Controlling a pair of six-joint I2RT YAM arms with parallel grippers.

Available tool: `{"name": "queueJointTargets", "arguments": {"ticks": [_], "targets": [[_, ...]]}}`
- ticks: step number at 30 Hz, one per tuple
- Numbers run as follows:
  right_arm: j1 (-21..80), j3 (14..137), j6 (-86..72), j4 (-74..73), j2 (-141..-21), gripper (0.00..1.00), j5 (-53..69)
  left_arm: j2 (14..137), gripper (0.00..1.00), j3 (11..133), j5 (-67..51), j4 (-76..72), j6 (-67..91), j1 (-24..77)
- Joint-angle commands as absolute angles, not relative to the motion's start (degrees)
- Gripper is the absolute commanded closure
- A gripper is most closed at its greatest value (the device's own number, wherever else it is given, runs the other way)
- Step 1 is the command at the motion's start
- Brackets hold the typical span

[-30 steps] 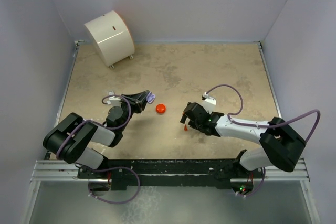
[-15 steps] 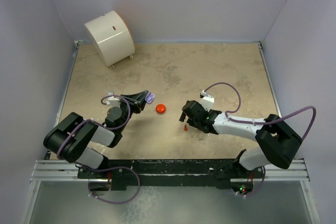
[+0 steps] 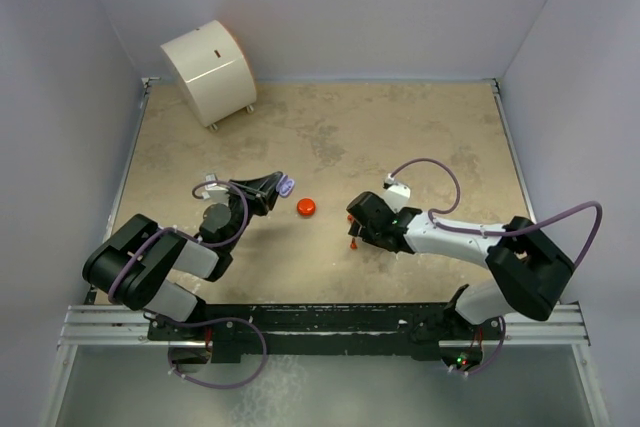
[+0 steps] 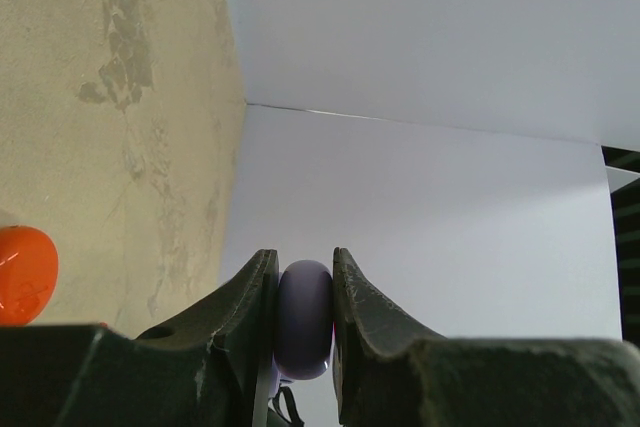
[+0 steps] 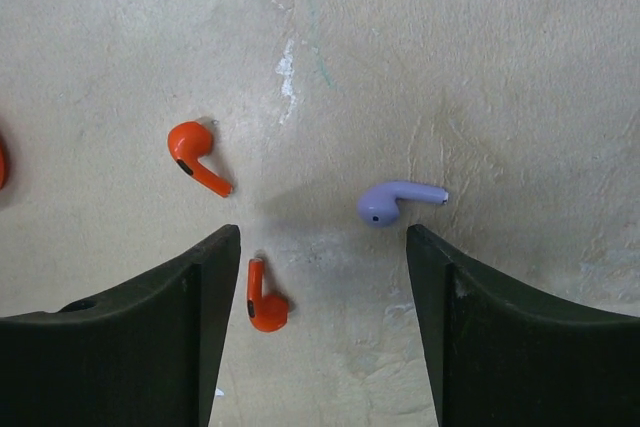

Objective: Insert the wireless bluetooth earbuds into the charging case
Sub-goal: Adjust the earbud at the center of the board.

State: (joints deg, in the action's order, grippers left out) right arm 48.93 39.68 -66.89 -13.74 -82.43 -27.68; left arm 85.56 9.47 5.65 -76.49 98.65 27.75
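My left gripper (image 3: 277, 188) is shut on a round lilac charging case (image 4: 304, 319), held on edge between the jaws; the case also shows in the top view (image 3: 288, 186). A round red-orange case (image 3: 306, 207) lies on the table just right of it and shows in the left wrist view (image 4: 25, 274). My right gripper (image 5: 322, 247) is open above the table, and I see it in the top view (image 3: 352, 230). One red-orange earbud (image 5: 264, 300) lies between its jaws by the left finger. Another red-orange earbud (image 5: 197, 156) and a lilac earbud (image 5: 395, 201) lie just beyond the fingertips. The second lilac earbud is out of view.
A white cylindrical device (image 3: 208, 71) stands at the back left corner. Pale walls enclose the beige table (image 3: 420, 137) on three sides. The arm bases and a metal rail (image 3: 320, 322) run along the near edge.
My right gripper has shifted slightly to the left over the earbuds. My left gripper has stayed still with the lilac case in it.
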Motion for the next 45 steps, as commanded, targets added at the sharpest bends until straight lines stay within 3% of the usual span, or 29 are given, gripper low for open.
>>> {"name": "queueJointTargets", "arguments": {"ticks": [1,15,32,45], "targets": [[48.53,41.77,-70.29,-20.21,-83.16,0.30,-27.50,85.52,1.00,9.68,4.07,-81.08,99.83,27.08],[47.95,47.49,-73.57,-21.98,-90.42,0.37,-26.84,84.30,1.00,11.75,-0.49,-76.64,99.76,25.34],[46.89,41.92,-76.36,-24.25,-82.68,0.38,-26.87,87.16,1.00,10.99,-2.86,-79.97,100.49,23.95],[45.40,43.88,-74.05,-24.35,-83.26,0.37,-27.75,93.58,1.00,11.46,-4.65,-87.71,103.27,23.31]]}}
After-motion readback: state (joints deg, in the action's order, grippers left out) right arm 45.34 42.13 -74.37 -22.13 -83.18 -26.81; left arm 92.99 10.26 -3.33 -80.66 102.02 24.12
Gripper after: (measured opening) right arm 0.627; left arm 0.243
